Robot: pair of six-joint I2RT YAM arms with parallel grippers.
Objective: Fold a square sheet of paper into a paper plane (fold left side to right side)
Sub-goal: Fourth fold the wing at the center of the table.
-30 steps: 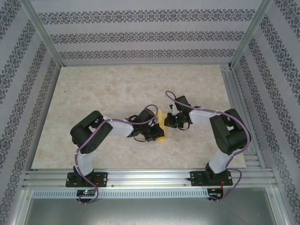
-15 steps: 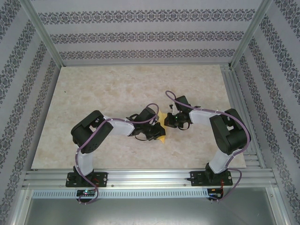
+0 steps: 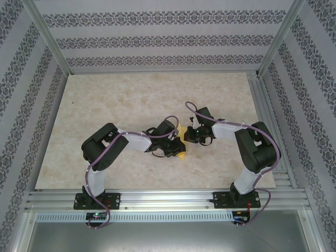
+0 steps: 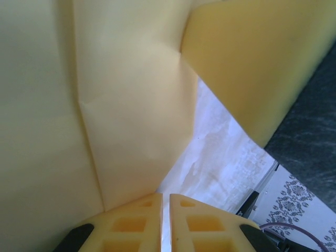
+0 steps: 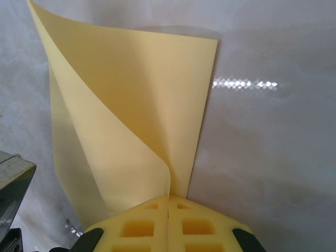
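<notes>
- Tabletop (image 3: 131, 94) of pale beige, marbled and matte, fills the middle of the overhead view; close up it shows grey-white with a row of bright glints.
- Walls (image 3: 157, 39) on three sides carry white paper with bands of dark grey floral pattern.
- Aluminium posts (image 3: 47, 37) rise at the back corners, and ribbed aluminium rails (image 3: 168, 199) run along the near edge, where both arm bases are bolted.
- The square sheet of paper (image 3: 181, 152) sits near the middle of the table, between the two grippers, lifted and curled rather than lying flat.
- The right gripper (image 3: 188, 137) has its yellow pads pressed together, and in its wrist view the sheet's curled edge runs down into the seam between them, so it pinches the paper.
- The left gripper (image 3: 176, 148) meets the sheet from the other side. In its wrist view the fingers (image 4: 136, 223) stand close with a thin slit between them; the creased sheet reaches their tips, but I cannot tell whether they nip it.
</notes>
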